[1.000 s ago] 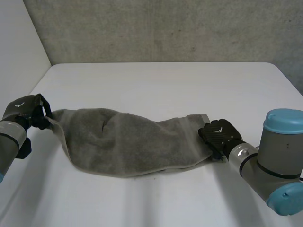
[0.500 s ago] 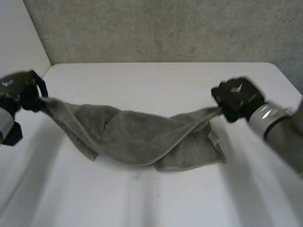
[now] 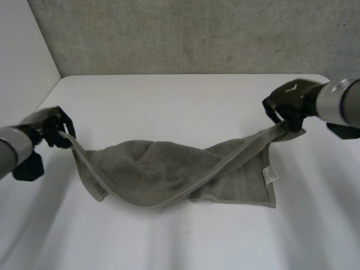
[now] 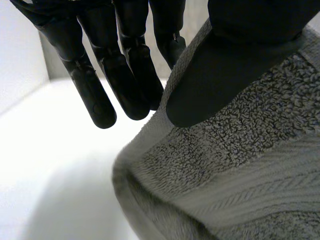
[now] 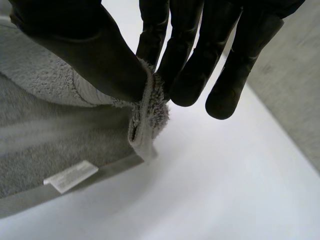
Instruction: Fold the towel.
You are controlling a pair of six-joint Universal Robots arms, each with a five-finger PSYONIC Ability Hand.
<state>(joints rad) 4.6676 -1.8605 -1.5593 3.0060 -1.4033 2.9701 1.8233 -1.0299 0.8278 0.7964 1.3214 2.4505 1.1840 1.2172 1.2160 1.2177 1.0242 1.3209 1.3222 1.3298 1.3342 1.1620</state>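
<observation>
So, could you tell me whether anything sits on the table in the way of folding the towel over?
Nothing visible does. The left hand and right hand each pinch one end of the towel, whose middle sags onto the table; no other object lies there.

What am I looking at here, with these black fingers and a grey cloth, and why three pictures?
This is a robot with two arms, each ending in a black hand. One picture looks down from between the arms; the other two come from a camera on each wrist. A grey towel lies partly on the white table. The left hand pinches one end between thumb and fingers, the right hand pinches a corner at the other end, so the edge between them is lifted. A small white label sits on the towel.
</observation>
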